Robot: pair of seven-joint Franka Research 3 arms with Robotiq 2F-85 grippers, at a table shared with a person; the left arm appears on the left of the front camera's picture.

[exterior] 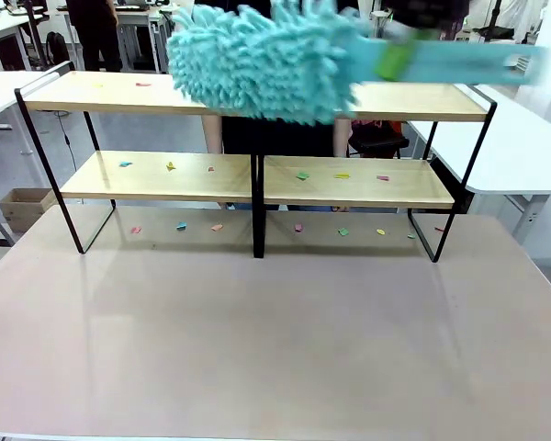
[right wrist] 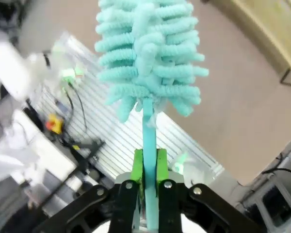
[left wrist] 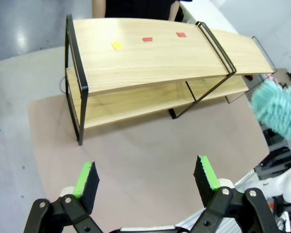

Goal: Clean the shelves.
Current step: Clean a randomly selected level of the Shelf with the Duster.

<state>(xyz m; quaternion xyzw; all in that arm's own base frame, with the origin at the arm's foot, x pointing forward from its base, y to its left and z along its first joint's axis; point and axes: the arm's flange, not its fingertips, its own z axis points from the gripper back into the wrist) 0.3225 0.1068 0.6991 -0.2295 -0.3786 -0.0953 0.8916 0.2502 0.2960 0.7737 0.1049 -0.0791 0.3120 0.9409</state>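
Teal duster in right fingers (wrist view), scraps on shelves

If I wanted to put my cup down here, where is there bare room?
The wide beige tabletop in front of the shelves, out to its near edge, is bare. Crowded: the lower boards and the strip under them, dotted with paper scraps, and around the duster, up by the top board.

A: What's on the table?
B: The shelves, standing at its far side, and small coloured scraps lying on it beneath them.
A: And on the boards?
B: More scraps: several along the lower boards, a few, yellow and red, on the top board.
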